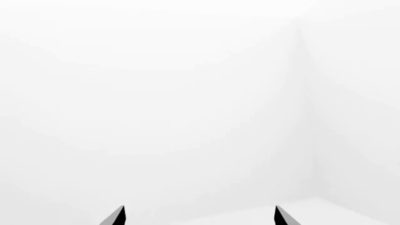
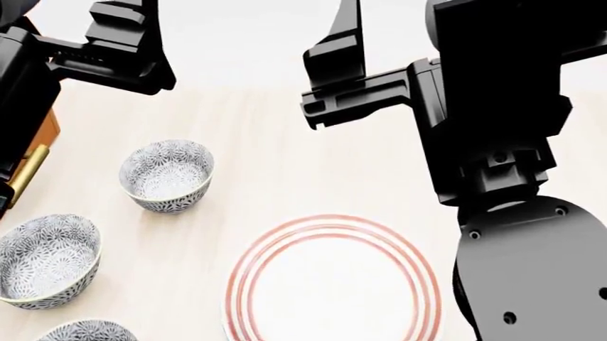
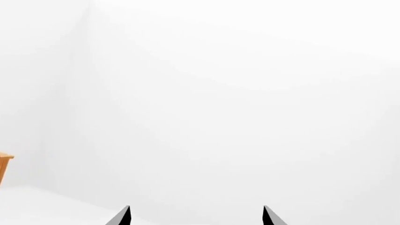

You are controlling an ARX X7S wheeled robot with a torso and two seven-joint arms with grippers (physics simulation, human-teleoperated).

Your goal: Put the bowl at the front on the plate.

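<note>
We take the bowl (image 2: 85, 332) meant by the task to be the lowest of three alike, since it sits closest to the robot. Only its upper rim shows, cut off by the bottom edge at the lower left of the head view. It is round, white and densely patterned in grey-blue, so it has no long axis to line up with.

Just above it, at the left edge, stands a second patterned bowl (image 2: 45, 259). A third patterned bowl (image 2: 168, 174) stands higher, towards the left centre. The three form a slanting row on the pale wooden tabletop (image 2: 266, 163).

To the right of the row, at the bottom centre, lies the plate (image 2: 242, 277). It is wide and white with thin red rings, holds nothing, and lies near the target bowl without touching it.

The left hand (image 1: 200, 215) hangs high at the upper left of the head view, well apart from every bowl. Its own camera shows two dark fingertips spread apart with only white wall between them, so it is open and empty. The right hand (image 3: 196, 215) is raised at the upper centre, likewise open and empty.

We judge the left arm the nearer one. The bowl lies below the left hand in the frame, back towards the robot, so the reach must come down and inward.
</note>
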